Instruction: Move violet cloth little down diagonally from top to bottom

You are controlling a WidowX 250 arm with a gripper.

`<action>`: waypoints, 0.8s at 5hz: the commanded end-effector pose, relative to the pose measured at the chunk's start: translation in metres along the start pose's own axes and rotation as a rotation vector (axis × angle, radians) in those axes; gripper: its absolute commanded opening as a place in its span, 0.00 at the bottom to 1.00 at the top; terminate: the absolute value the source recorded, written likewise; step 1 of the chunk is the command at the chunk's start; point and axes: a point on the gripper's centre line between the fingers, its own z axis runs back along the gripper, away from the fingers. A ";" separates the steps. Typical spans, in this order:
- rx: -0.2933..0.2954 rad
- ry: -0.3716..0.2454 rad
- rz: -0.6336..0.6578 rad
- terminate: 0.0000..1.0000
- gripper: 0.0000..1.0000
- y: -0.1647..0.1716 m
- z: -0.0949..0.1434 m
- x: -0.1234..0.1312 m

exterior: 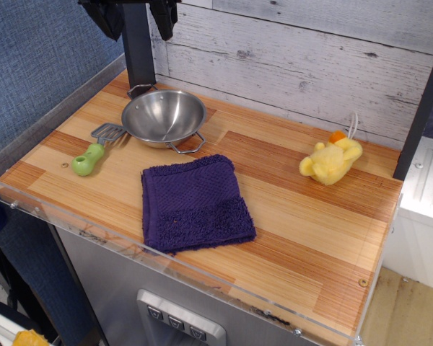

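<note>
The violet cloth (195,203) is a dark purple terry towel lying flat on the wooden tabletop (296,216), near the front edge, just in front of the steel bowl (164,117). A woven band runs across its upper middle. My gripper (133,14) hangs at the top left of the view, well above and behind the bowl, far from the cloth. Only its dark lower parts show, cut off by the frame edge, so I cannot tell how the jaws stand. It holds nothing that I can see.
A green-handled metal spatula (95,150) lies left of the bowl. A yellow plush duck (332,160) sits at the right rear. A black post (138,50) stands behind the bowl. A clear lip (130,241) edges the table front. A plank wall stands behind.
</note>
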 end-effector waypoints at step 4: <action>-0.044 0.081 -0.104 0.00 1.00 -0.026 0.015 -0.084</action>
